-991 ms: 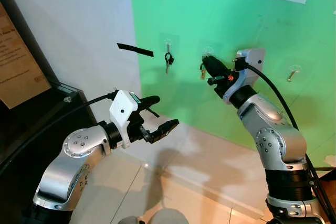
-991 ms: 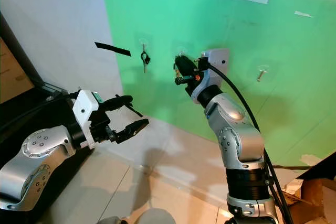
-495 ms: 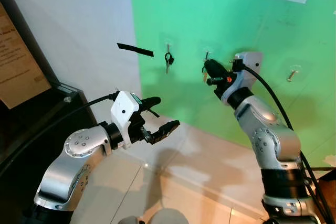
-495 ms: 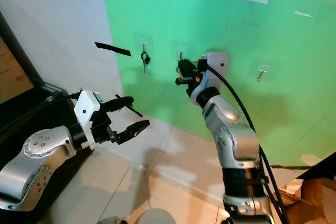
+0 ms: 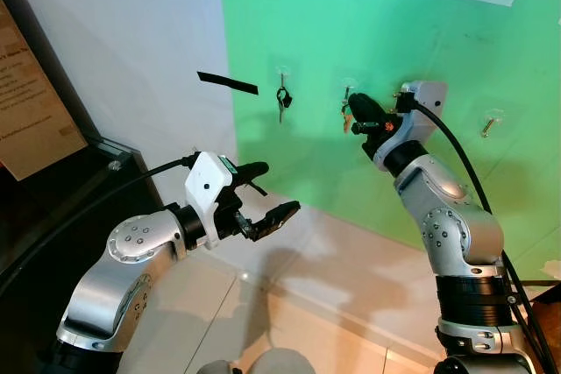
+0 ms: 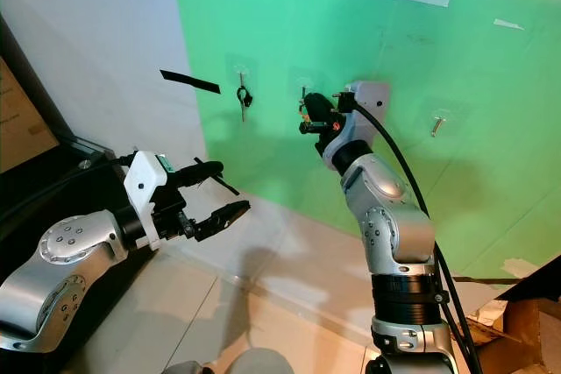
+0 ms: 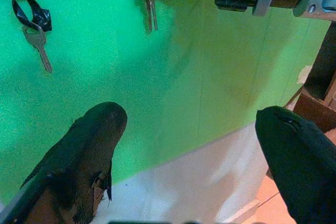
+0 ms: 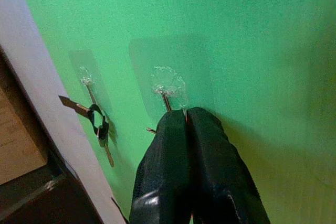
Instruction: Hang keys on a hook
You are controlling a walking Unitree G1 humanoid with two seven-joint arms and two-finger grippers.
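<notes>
Right wrist view: right gripper [image 8: 185, 116] pressed shut at the middle hook [image 8: 167, 97] on the green wall [image 8: 262, 51], fingertips clamped on the keys [image 7: 149, 9], dangling beneath in the left wrist view. Beside it, another hook [image 5: 281, 74] with a black-tagged key [image 5: 281, 101]. Farther right, an empty hook [image 5: 490, 120]. Left gripper [image 5: 266, 194] held low, well apart from the wall, fingers spread wide, holding nothing. Strips of black tape [image 5: 227, 83] on the green wall and across its left edge.

**Silver arms, black fingers**

Both arms [image 5: 131, 256] have rounded silver shells dotted with small screws, joined by black rings. Each wrist carries a white camera box [image 5: 207, 183], with a black cable [image 5: 456, 151] trailing. Long black fingers [image 5: 279, 214]; red fittings show on the right wrist.
</notes>
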